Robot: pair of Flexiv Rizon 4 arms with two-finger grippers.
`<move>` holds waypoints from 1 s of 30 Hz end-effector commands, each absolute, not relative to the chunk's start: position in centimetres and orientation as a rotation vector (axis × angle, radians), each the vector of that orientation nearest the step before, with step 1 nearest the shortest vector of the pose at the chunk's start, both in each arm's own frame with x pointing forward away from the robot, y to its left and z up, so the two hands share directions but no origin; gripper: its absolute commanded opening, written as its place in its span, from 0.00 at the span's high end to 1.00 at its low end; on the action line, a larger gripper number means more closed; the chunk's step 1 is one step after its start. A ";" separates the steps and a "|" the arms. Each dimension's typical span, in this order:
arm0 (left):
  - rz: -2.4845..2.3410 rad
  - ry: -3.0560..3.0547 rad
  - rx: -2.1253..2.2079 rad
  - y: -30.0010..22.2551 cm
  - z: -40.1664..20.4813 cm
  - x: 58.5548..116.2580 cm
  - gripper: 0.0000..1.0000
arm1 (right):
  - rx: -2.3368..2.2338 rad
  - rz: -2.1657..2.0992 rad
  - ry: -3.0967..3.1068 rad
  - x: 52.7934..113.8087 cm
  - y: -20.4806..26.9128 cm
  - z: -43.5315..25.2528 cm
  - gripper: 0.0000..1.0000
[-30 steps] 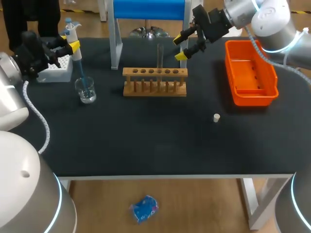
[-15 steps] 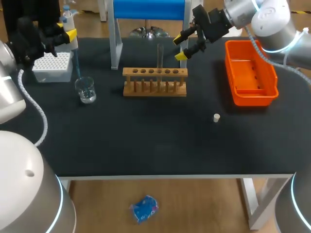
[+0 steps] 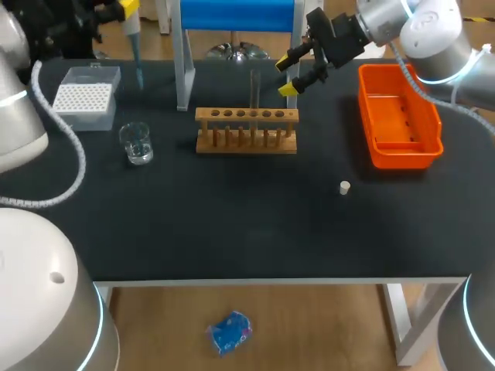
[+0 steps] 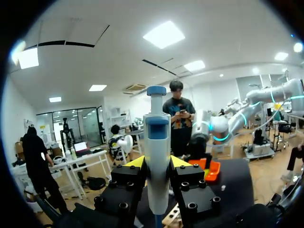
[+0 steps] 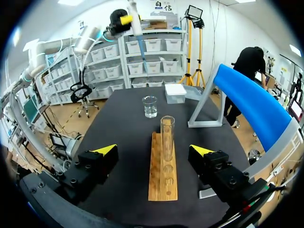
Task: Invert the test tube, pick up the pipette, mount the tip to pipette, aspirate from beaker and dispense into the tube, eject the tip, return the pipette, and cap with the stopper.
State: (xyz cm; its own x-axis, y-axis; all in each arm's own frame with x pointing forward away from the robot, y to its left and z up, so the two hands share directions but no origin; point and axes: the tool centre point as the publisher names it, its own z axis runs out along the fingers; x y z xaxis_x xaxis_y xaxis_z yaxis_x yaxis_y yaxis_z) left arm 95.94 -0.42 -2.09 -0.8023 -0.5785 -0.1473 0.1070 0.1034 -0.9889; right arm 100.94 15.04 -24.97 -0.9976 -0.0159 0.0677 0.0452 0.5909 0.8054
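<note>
Your left hand (image 3: 122, 9) was closed on the pipette (image 3: 135, 42), both yellow-tipped fingers pressed against its body from either side, as the left wrist view showed with the white barrel and blue plunger standing upright between them. The hand held it high at the table's (image 3: 232, 224) far left corner, its blue tip pointing down, above the table near the white tip box (image 3: 85, 97). The glass beaker (image 3: 138, 143) stood on the table just in front of that box, apart from the pipette and with nothing in it that you could make out beyond clear liquid. Your right hand (image 3: 288, 75) hung open with nothing in it, fingers spread wide, just behind the right end of the wooden rack (image 3: 246, 130). In the right wrist view the test tube (image 5: 166, 137) stood upright in one of the rack's middle holes, mouth up, ahead of the open fingers and touched by neither. The small white stopper (image 3: 345, 187) lay on the table in front of the rack and to its right, well apart from both hands. The orange tray (image 3: 363, 100) sat at the right side of the table, beside the right arm. A blue-topped stand (image 3: 236, 15) on white legs stood behind the rack at the table's far edge.
</note>
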 end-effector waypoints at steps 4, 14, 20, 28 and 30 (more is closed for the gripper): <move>-1.700 2.011 -0.335 -6.9 2.8 95.3 1.00 | -0.024 -1.389 -2.740 101.0 15.0 -25.0 0.00; -1.772 2.110 -0.149 -15.6 4.2 95.5 1.00 | -0.024 -1.389 -2.740 101.0 15.0 -25.0 0.00; -1.822 2.142 -0.074 -19.0 3.8 96.4 1.00 | -0.024 -1.389 -2.740 101.0 15.0 -25.0 0.00; -1.885 2.139 -0.055 -20.7 3.3 98.3 1.00 | -0.024 -1.389 -2.740 101.0 15.0 -25.0 0.00; -1.893 2.137 -0.060 -20.9 3.1 98.8 1.00 | -0.024 -1.389 -2.740 101.0 15.0 -25.0 0.00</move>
State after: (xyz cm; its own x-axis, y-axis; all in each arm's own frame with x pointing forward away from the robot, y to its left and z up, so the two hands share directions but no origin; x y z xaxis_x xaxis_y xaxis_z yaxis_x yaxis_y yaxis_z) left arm 97.52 -19.90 3.38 -0.9544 -0.2340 -0.1855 0.1543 0.1452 -0.9773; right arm 100.94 15.04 -24.97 -0.9976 -0.0158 0.0676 0.0452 0.5909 0.8055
